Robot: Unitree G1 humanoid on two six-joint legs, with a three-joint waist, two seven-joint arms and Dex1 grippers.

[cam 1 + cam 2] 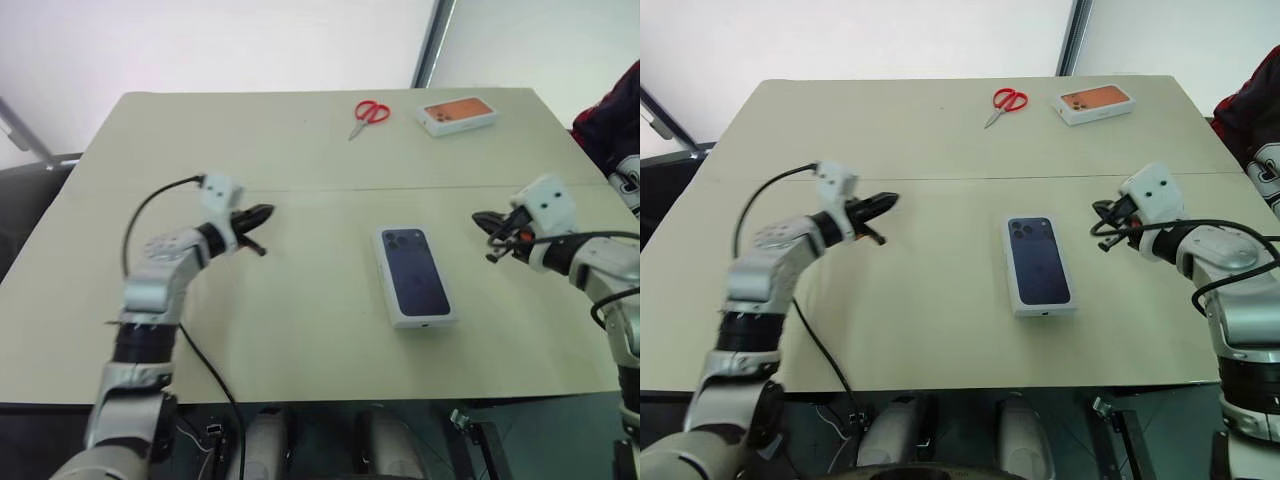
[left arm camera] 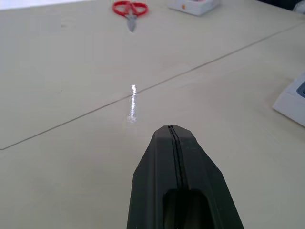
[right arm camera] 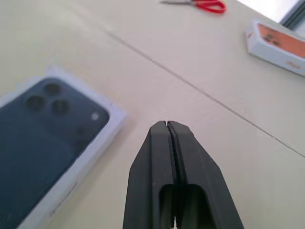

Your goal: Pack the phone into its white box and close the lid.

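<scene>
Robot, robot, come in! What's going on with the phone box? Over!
Left gripper shut, right gripper shut, both empty. Lid on white box, between them. Nothing in the way.

Bright, even light; tabletop [image 2: 71, 95] glare.

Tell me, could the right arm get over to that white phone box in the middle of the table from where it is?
Probably yes. The right claw, shut and holding nothing, hovers beside the white box, with bare table between them. The scissors and the orange-topped box lie far back, out of the way.
</scene>
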